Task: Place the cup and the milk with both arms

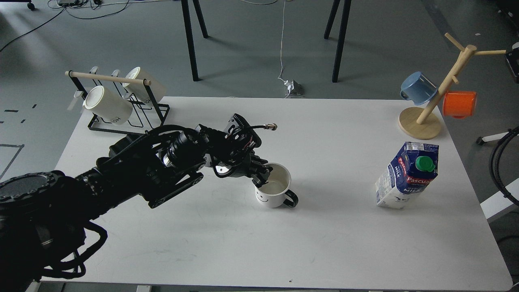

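Note:
The cup [273,190] is a white mug with a black handle and a small smiley face. It stands upright near the middle of the white table [324,243]. My left gripper [262,175] is opening at the cup's left rim, with the arm reaching in from the left. The milk [407,174] is a blue-and-white carton with a red label and green cap. It stands at the right side of the table, apart from any gripper. My right gripper is out of view.
A black wire rack [121,113] with two cream mugs [107,105] stands at the table's back left. A wooden mug tree [429,105] at the back right holds a blue cup [417,87] and an orange cup [459,104]. Table legs stand behind.

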